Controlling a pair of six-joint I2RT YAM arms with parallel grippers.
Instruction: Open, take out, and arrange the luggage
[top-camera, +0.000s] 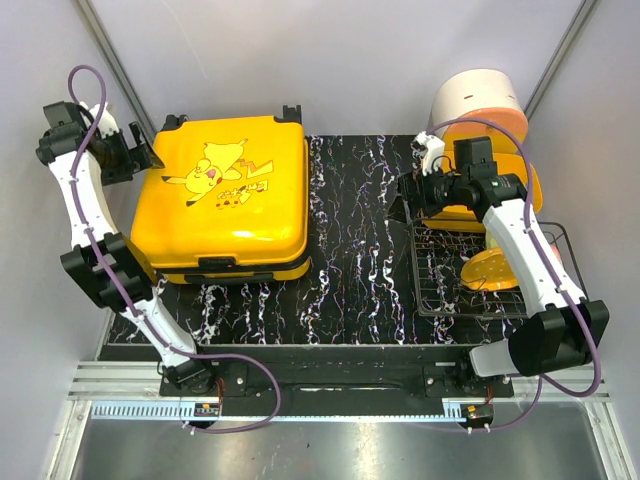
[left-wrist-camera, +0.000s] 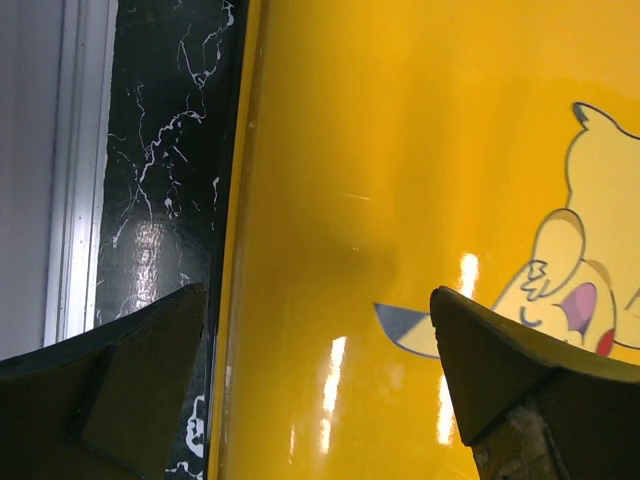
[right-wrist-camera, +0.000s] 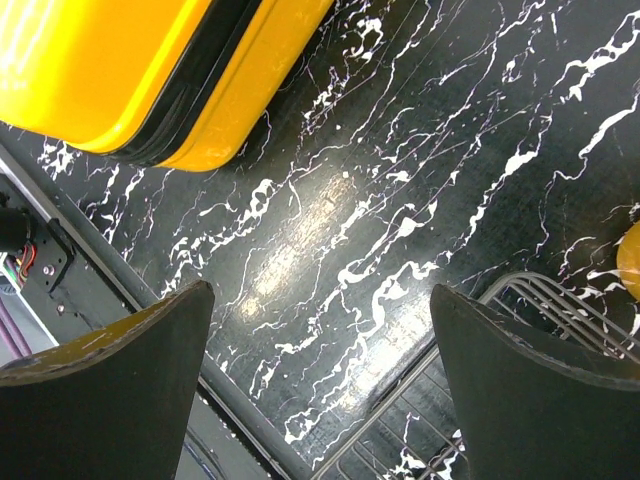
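Note:
The luggage (top-camera: 225, 195), a glossy yellow hard-shell suitcase with a cartoon print, lies closed and flat on the left of the black marbled table. My left gripper (top-camera: 140, 160) hovers open at its far left edge; in the left wrist view its gripper (left-wrist-camera: 320, 370) spans the lid's edge (left-wrist-camera: 400, 200) with nothing between the fingers. My right gripper (top-camera: 412, 192) hangs open above the table to the right of the luggage. From the right wrist, the gripper (right-wrist-camera: 320, 370) looks down at bare table, with the luggage's corner (right-wrist-camera: 120, 70) at upper left.
A black wire rack (top-camera: 470, 270) stands on the right, holding a yellow plate (top-camera: 492, 270); its rim (right-wrist-camera: 530, 300) also shows by the right fingers. Behind it sit orange and white round containers (top-camera: 480, 105). The table's front edge (right-wrist-camera: 230, 400) runs near the arm bases.

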